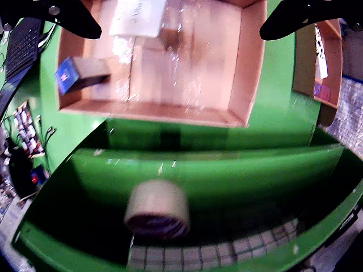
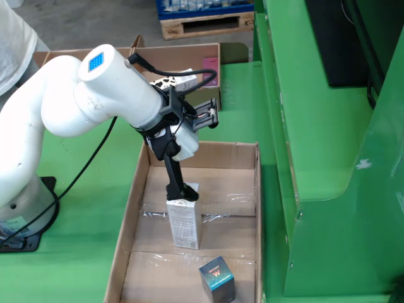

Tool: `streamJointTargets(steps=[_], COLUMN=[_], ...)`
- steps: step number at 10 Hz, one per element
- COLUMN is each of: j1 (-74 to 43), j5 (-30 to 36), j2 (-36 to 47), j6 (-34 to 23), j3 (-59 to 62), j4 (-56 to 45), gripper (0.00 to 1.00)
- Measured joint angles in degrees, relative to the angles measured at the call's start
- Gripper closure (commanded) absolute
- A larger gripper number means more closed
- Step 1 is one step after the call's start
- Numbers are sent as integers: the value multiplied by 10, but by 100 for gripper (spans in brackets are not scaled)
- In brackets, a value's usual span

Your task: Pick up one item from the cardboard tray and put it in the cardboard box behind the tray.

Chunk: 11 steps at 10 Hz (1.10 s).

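In the side view my gripper (image 2: 181,189) reaches down into the cardboard tray (image 2: 257,208) and sits at the top of an upright white carton (image 2: 184,224). The view that rides on the gripper shows the two black fingers (image 1: 74,17) wide apart at the upper corners, so the gripper (image 1: 180,33) is open, with the white carton (image 1: 139,17) between them at the top edge. A small blue-faced box (image 1: 79,75) lies by the tray's wall (image 1: 249,85); the blue-faced box (image 2: 216,279) is at the tray's near end in the side view. The second cardboard box (image 2: 211,53) stands beyond the tray.
A green machine frame (image 2: 328,164) borders the tray on the right in the side view. From the gripper, a green shelf holds a tape roll (image 1: 157,209); a keyboard (image 1: 20,45) lies left and a cardboard box (image 1: 329,68) stands right. A cable hangs from the arm.
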Motion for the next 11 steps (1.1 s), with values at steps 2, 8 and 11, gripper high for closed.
streamJointTargets(steps=[2, 8, 11], j1=[-1, 0, 0], j5=[54, 61, 61], j2=[0, 7, 7], j6=[0, -4, -4], j3=[0, 5, 5], j4=[-55, -156, -156], gripper=[0, 0, 0])
